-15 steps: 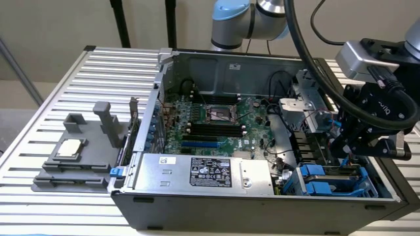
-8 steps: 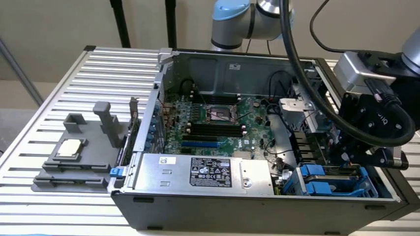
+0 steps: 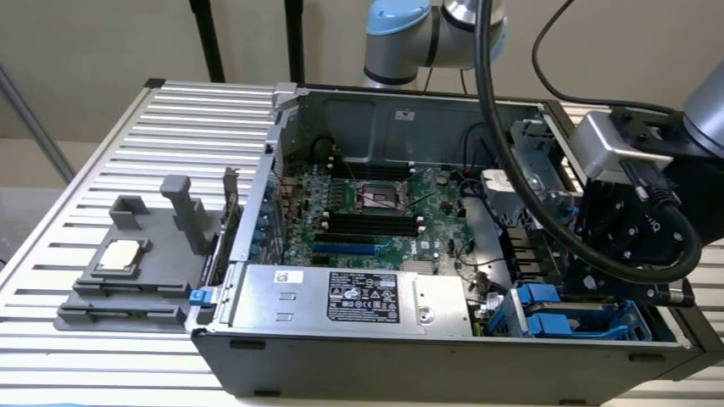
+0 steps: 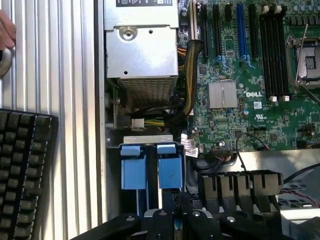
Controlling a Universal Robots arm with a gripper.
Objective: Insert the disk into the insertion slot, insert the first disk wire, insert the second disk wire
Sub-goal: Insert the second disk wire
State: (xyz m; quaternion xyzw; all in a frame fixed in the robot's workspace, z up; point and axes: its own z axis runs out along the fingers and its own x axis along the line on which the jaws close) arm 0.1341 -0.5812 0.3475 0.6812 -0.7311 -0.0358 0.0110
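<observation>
The insertion slot [image 3: 562,315] is a blue-grey cage with bright blue latch tabs in the open computer case's front corner, at the exterior view's right. In the wrist view its two blue tabs [image 4: 170,169] stand side by side just beyond my gripper [image 4: 175,220]. My black gripper [image 3: 620,284] hangs directly over the cage, close above it. The disk is hidden from me. A bundle of yellow and black cables [image 4: 187,100] runs from the power supply toward the cage; which of them are the disk wires I cannot tell.
The silver power supply [image 3: 351,298] with its black label sits beside the cage, the green motherboard [image 4: 250,75] behind it. A grey fixture [image 3: 134,271] stands on the slatted table. A black keyboard [image 4: 25,172] and a person's hand [image 4: 5,30] lie outside the case.
</observation>
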